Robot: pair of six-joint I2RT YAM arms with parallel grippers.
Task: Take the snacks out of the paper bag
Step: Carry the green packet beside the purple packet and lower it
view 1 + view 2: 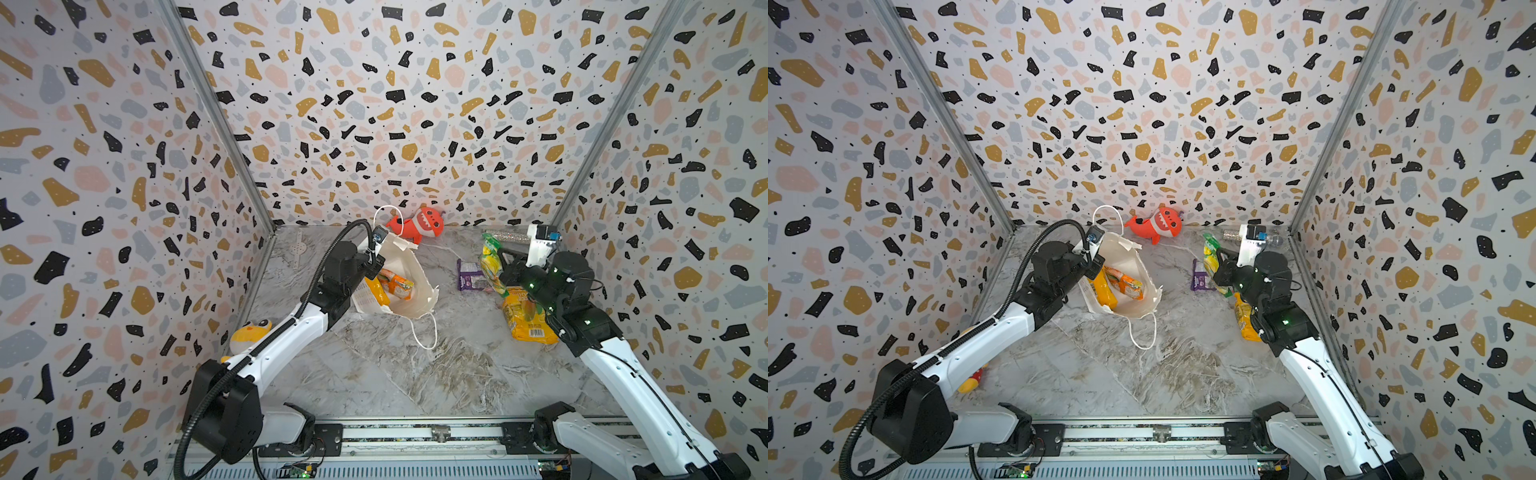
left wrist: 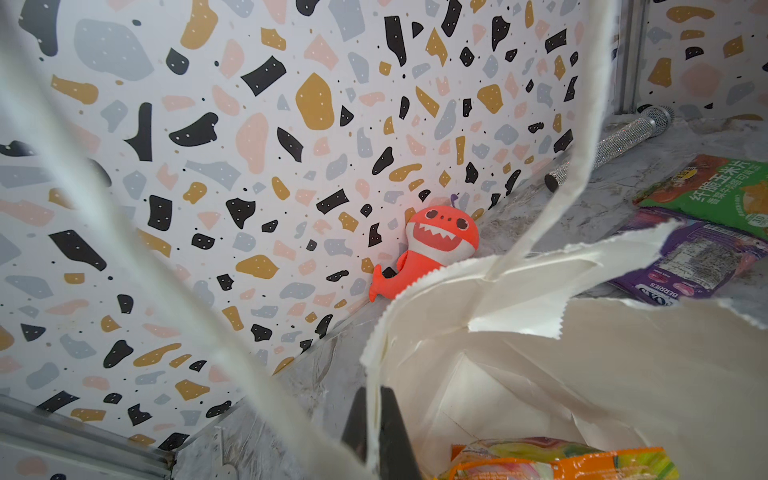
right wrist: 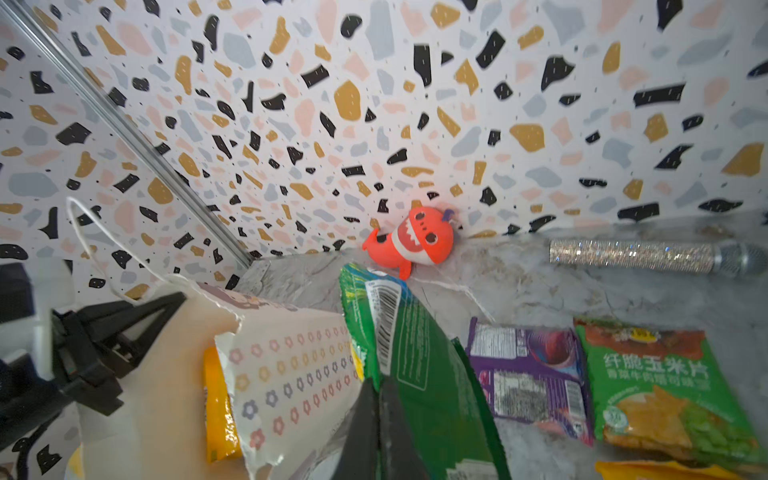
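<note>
The white paper bag (image 1: 409, 266) (image 1: 1136, 262) lies tilted with its mouth open. My left gripper (image 1: 371, 272) (image 2: 379, 392) is shut on the bag's rim. Inside the bag lie an orange-yellow packet (image 1: 378, 291) (image 3: 218, 415) and an orange packet (image 1: 399, 284) (image 2: 561, 461). My right gripper (image 1: 500, 269) (image 3: 379, 384) is shut on a green-yellow packet (image 1: 489, 259) (image 3: 419, 357), held upright above the table to the right of the bag. A purple packet (image 1: 469, 276) (image 3: 528, 374), a green packet (image 3: 660, 386) and an orange-yellow packet (image 1: 525, 316) lie on the table at the right.
A red-orange shark plush (image 1: 419, 226) leans on the back wall behind the bag. A glittery silver tube (image 3: 631, 253) lies along the back right corner. A yellow plush (image 1: 249, 332) sits by the left wall under my left arm. Patterned walls close three sides.
</note>
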